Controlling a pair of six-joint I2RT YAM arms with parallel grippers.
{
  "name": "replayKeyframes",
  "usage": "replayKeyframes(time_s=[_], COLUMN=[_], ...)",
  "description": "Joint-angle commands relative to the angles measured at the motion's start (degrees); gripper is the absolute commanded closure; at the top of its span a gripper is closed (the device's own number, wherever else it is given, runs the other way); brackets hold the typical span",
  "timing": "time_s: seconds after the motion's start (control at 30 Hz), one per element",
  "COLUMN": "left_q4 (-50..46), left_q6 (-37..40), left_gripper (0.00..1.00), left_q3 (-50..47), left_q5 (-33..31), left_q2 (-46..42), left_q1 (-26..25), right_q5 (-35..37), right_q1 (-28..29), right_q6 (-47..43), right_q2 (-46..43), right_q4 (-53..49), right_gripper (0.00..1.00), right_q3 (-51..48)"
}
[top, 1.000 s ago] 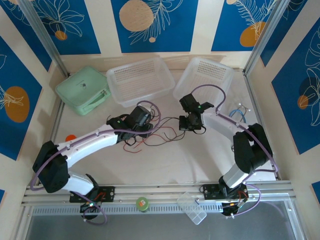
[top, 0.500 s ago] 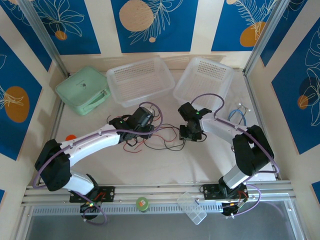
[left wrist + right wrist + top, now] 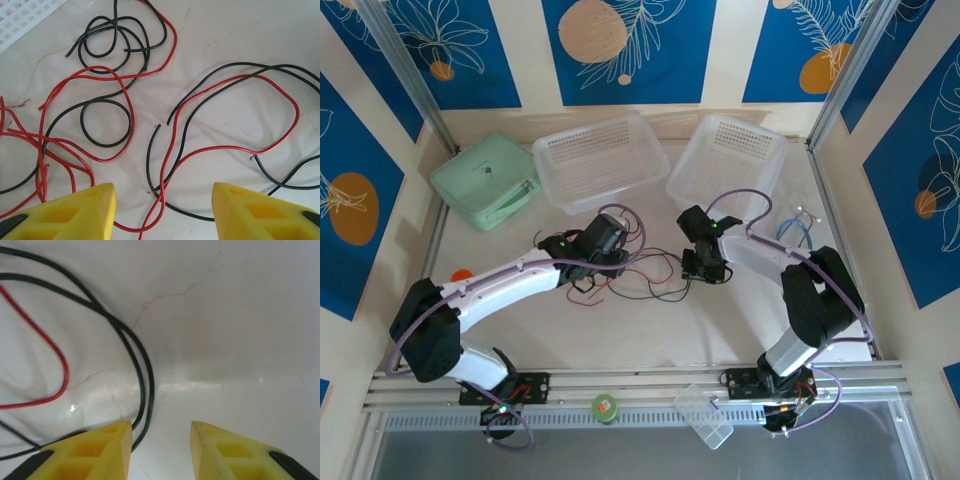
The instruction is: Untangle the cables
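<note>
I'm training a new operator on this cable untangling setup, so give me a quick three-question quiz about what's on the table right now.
1. The cables are: A red and black; B blue and green; C all white.
2. True or false: the left gripper is shut on a red cable.
3. How many white baskets stand at the far side of the table?
Key: 1 A. 2 false, it is open. 3 two.
</note>
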Motion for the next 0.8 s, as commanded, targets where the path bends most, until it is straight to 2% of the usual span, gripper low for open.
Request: replayKeyframes(time_s=[0.0, 0.77], left_q4=[-0.1, -0.2], left_q6=[0.3, 0.0], left_gripper=[0.47, 0.47], left_q3=[0.2, 0.4], left_q5=[-0.4, -0.3], left_q2=[-0.2, -0.2], left_q1=[-0.7, -0.9], right_q5=[1.6, -1.8], right_q1=[-0.9, -0.2], right_q6=[1.0, 1.2], right_q2=[1.7, 2.1], right_q4=[0.5, 3.2], right_gripper=[0.68, 0.69], right_q3=[0.9, 0.9])
